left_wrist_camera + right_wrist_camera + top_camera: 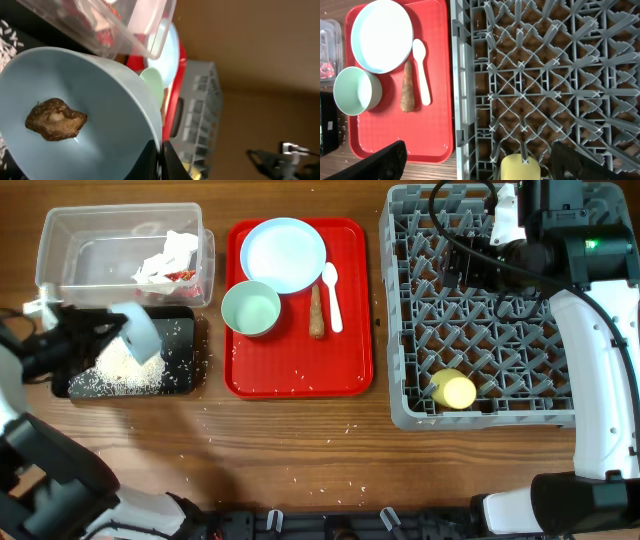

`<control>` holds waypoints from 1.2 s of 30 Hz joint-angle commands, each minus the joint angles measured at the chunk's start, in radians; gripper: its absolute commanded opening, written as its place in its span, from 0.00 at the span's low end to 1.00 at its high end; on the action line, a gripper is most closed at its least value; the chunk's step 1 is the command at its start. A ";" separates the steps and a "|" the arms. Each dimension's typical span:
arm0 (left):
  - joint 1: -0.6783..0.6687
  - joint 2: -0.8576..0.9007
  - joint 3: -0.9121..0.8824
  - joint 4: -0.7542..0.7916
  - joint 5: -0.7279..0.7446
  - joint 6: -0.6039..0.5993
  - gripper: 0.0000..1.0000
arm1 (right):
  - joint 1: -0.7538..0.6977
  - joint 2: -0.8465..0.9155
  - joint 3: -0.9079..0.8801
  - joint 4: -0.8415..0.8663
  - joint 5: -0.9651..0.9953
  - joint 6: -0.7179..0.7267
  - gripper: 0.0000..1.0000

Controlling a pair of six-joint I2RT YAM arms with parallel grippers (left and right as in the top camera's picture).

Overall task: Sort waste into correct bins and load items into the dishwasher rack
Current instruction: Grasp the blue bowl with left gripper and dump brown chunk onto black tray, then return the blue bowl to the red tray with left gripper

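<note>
My left gripper [112,332] is shut on the rim of the smaller pale blue bowl [142,335], held tilted over the black tray [188,330], which holds rice grains [120,370]. In the left wrist view the jaws [161,160] pinch the bowl [100,95], and the brown lump [54,119] lies inside it. The clear tub [60,250] holds the napkin [165,260] and red wrapper [183,276]. The plate [283,255], green bowl [250,308], spoon [333,295] and brown stick [316,312] lie on the red serving tray. My right gripper [462,268] is open above the rack [480,330]; the yellow cup [455,390] lies in it.
The red serving tray [300,375] sits between the bins and the rack. Loose rice grains are scattered on the wood in front of it [330,435]. The right wrist view shows the open fingers [487,157] over the rack's left edge [462,75] and the cup [520,169].
</note>
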 commanded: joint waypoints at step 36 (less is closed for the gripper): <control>-1.152 -0.097 -0.019 0.037 -1.128 -0.546 0.04 | 0.006 0.013 0.009 0.013 -0.017 -0.021 0.93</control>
